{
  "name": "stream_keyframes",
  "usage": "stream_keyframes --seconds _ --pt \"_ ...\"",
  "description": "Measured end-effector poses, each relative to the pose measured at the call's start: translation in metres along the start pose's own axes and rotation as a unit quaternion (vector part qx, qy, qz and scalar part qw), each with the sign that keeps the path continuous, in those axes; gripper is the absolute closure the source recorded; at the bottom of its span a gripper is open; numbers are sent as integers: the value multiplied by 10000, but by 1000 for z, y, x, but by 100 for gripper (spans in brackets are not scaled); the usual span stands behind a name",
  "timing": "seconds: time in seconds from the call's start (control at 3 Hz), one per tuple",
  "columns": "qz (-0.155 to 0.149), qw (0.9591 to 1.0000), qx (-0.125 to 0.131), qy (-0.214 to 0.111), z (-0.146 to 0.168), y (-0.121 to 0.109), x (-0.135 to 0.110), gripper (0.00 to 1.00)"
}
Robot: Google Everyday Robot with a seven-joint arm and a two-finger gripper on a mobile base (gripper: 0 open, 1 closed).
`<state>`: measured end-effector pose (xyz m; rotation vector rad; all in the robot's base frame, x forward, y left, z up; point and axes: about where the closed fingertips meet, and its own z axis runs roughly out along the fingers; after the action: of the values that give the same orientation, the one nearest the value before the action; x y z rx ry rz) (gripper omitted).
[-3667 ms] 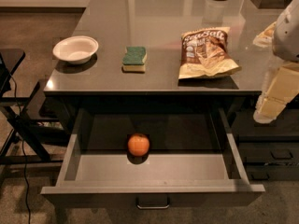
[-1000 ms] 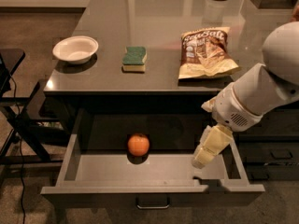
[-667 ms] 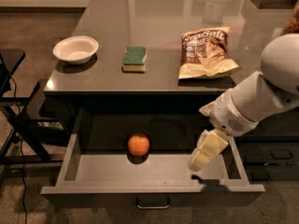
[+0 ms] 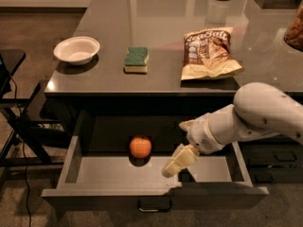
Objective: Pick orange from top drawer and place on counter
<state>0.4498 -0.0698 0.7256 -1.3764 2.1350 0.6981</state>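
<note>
The orange lies inside the open top drawer, left of centre on the drawer floor. The drawer is pulled out from under the dark grey counter. My gripper reaches into the drawer from the right on a white arm, low over the drawer floor. It sits a short way right of the orange and slightly nearer the drawer front, apart from the fruit. It holds nothing.
On the counter stand a white bowl at the left, a green sponge in the middle and a chip bag to the right. A black chair frame stands left of the drawer. Darker drawers are at the right.
The arm has come down from the right side into the drawer and moved left, closing on the orange. The orange has not moved.
</note>
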Motion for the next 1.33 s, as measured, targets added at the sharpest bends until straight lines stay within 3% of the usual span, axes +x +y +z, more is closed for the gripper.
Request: stream_keyframes --seconds 0.33,0.67,1.0,1.33 --pt "-1 9999 161 -60 0 -9 -4 0" --pt "2 9999 142 -51 1 -7 -4 0" --pt "78 9995 176 -268 25 -12 -2 0" --pt "-137 9970 278 -706 69 -41 -33 0"
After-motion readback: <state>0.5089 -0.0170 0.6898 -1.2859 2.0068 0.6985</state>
